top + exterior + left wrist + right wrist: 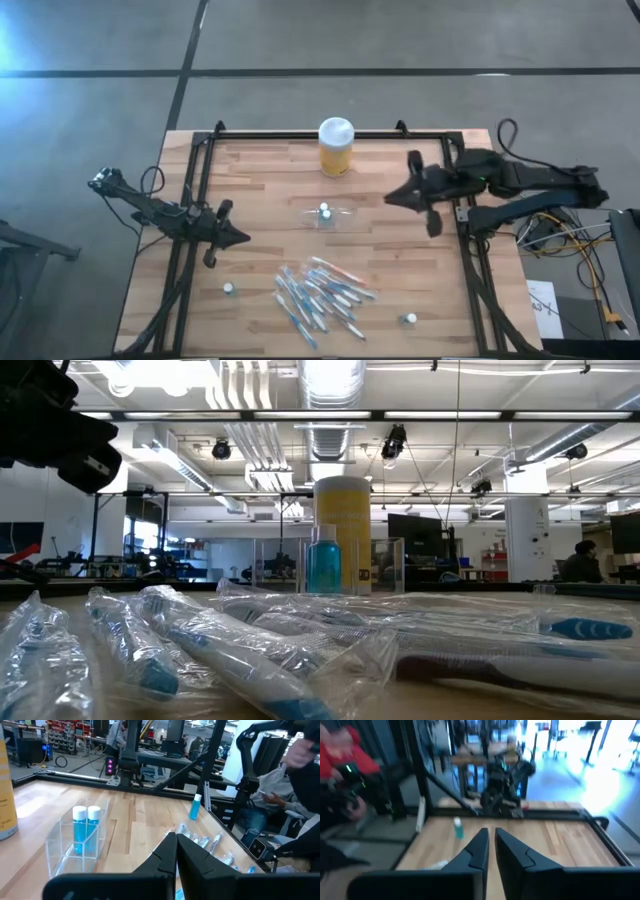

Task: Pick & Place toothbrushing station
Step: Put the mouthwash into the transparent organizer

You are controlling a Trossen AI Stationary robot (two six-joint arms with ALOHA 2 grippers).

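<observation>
The toothbrushing station [326, 216], a small clear plastic holder, rests by its base on the wood at mid-table. Two little blue bottles stand side by side in it. It also shows in the low view as the holder [385, 565] in front of the yellow jar. My left gripper [238, 238] hovers shut to the holder's left, pointing at it level, with the holder [60, 850] ahead of its fingertips [176, 842]. My right gripper [392, 198] is raised at the holder's right, fingers together [491, 836], holding nothing.
A yellow jar with a white lid [335, 147] stands at the far edge behind the holder. Several wrapped toothbrushes [322, 295] lie heaped near the front edge. Small blue bottles stand at front left [229, 288] and front right [409, 319]. Black frame rails border the table.
</observation>
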